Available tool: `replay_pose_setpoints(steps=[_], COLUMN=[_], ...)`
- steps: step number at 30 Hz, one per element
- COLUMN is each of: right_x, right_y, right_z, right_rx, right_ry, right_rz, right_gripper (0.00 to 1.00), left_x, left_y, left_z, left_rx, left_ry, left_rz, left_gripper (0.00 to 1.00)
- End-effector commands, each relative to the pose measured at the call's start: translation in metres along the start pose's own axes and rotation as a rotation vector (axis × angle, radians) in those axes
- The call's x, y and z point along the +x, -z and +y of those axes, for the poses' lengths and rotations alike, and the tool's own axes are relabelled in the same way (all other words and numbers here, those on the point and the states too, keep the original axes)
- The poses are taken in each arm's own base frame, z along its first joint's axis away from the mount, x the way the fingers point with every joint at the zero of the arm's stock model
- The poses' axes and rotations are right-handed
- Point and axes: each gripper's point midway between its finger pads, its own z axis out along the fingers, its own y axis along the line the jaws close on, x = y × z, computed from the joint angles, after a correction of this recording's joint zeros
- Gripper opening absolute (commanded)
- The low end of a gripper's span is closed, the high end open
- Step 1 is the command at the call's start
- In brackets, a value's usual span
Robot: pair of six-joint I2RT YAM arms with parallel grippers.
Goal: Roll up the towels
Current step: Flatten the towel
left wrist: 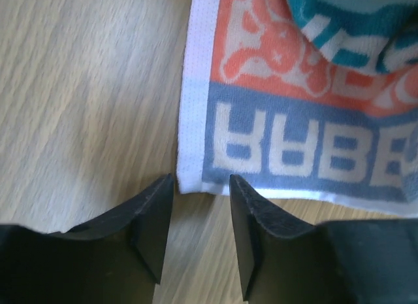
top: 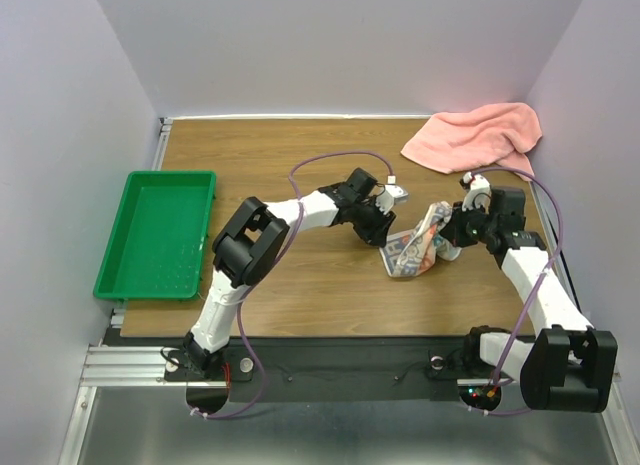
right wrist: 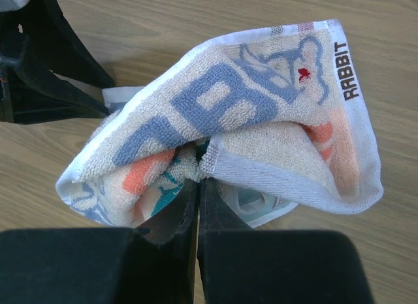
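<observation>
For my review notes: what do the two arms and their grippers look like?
The left arm and right arm have white links and bulky black joint housings. A thin purple cable loops along each. The left gripper and right gripper have matte black, wedge-shaped fingers with flat inner faces.

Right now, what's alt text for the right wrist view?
The right gripper holds a bunched white towel, printed in blue and orange, pinched in its shut black fingers over a wooden table. The left gripper's dark fingers sit by its corner at upper left.
</observation>
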Motion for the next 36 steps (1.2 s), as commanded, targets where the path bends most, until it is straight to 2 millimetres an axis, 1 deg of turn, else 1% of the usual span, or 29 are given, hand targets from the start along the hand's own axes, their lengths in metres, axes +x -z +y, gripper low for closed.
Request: replay_pose_setpoints(steps=[1,3,4,5,6,9,10,11,12,13,14,15,16,17,18,19,20,21,22,23,24,25,26,27,28,29,32,35,36], right_x=[-0.035,-0.037,-0.037,-0.038,-0.038,-0.046,-0.049,-0.066,-0.077,-0.081,-0.109,-0.118,-0.126,-0.130,-0.135,-0.130,-0.121,-0.101,-0.079,-0.063,-0.045,-0.007,0.009,0.026,0.028,0.041,0.040,0.029,0.017], right_y=[0.016,0.018,0.018,0.018,0.017,0.013,0.007,0.008,0.005,-0.004,-0.001,-0.003,-0.005,-0.010,-0.009,-0.009,-0.009,-0.008,-0.008,-0.007,-0.003,-0.004,-0.001,0.004,0.012,0.014,0.022,0.017,0.008], right_z=[-0.007,-0.010,-0.011,-0.012,-0.012,-0.011,-0.014,-0.012,-0.011,-0.013,-0.006,-0.004,-0.001,0.000,0.008,0.010,0.011,0.013,0.009,0.006,-0.004,-0.012,-0.017,-0.027,-0.028,-0.031,-0.028,-0.035,-0.041], right_rx=[0.059,0.077,0.082,0.085,0.081,0.056,0.048,0.031,0.015,-0.009,-0.043,-0.066,-0.090,-0.119,-0.164,-0.180,-0.196,-0.209,-0.215,-0.208,-0.156,-0.157,-0.138,-0.101,-0.077,-0.070,-0.070,-0.054,-0.057], right_ry=[0.095,0.111,0.123,0.128,0.133,0.164,0.172,0.193,0.207,0.212,0.240,0.249,0.260,0.263,0.274,0.316,0.348,0.376,0.460,0.501,0.551,0.618,0.657,0.691,0.735,0.761,0.778,0.752,0.722], right_rz=[-0.087,-0.090,-0.089,-0.089,-0.086,-0.084,-0.071,-0.097,-0.110,-0.096,-0.146,-0.157,-0.166,-0.164,-0.177,-0.166,-0.150,-0.116,-0.063,-0.027,0.019,0.105,0.144,0.201,0.196,0.221,0.223,0.237,0.251], right_gripper=[0.03,0.06,0.09,0.10,0.10,0.10,0.10,0.10,0.11,0.11,0.11,0.12,0.12,0.13,0.14,0.20,0.27,0.34,0.46,0.77,0.88,0.94,0.94,0.94,0.94,0.94,0.94,0.89,0.83], left_x=[0.004,0.008,0.008,0.017,0.017,0.008,-0.004,-0.012,-0.018,-0.032,-0.039,-0.049,-0.057,-0.061,-0.060,-0.063,-0.059,-0.039,-0.026,-0.020,0.010,0.027,0.042,0.074,0.088,0.110,0.132,0.132,0.131], left_y=[-0.010,-0.005,0.002,0.006,0.015,0.043,0.064,0.075,0.092,0.112,0.124,0.137,0.160,0.171,0.179,0.197,0.203,0.202,0.205,0.214,0.207,0.208,0.207,0.200,0.198,0.198,0.205,0.215,0.216], left_z=[-0.006,0.000,0.000,0.003,0.013,0.026,0.038,0.045,0.059,0.063,0.068,0.071,0.076,0.077,0.077,0.074,0.071,0.070,0.068,0.063,0.061,0.056,0.054,0.050,0.047,0.041,0.037,0.042,0.042], left_rx=[-0.006,-0.024,-0.026,-0.036,-0.059,-0.092,-0.115,-0.131,-0.153,-0.173,-0.188,-0.204,-0.242,-0.263,-0.281,-0.321,-0.334,-0.338,-0.350,-0.363,-0.360,-0.359,-0.358,-0.349,-0.349,-0.345,-0.371,-0.413,-0.421], left_ry=[0.026,0.036,0.033,0.048,0.068,0.085,0.101,0.111,0.135,0.141,0.147,0.138,0.136,0.116,0.103,0.089,0.085,0.092,0.101,0.097,0.126,0.127,0.141,0.173,0.166,0.180,0.167,0.166,0.161], left_rz=[0.031,0.050,0.049,0.062,0.054,0.010,-0.034,-0.060,-0.091,-0.135,-0.157,-0.186,-0.216,-0.228,-0.227,-0.241,-0.235,-0.199,-0.171,-0.171,-0.112,-0.069,-0.035,0.028,0.058,0.096,0.141,0.138,0.141], left_gripper=[0.39,0.23,0.09,0.01,0.00,0.00,0.00,0.00,0.00,0.00,0.00,0.00,0.00,0.00,0.00,0.00,0.00,0.00,0.00,0.00,0.00,0.00,0.00,0.00,0.00,0.00,0.00,0.00,0.00])
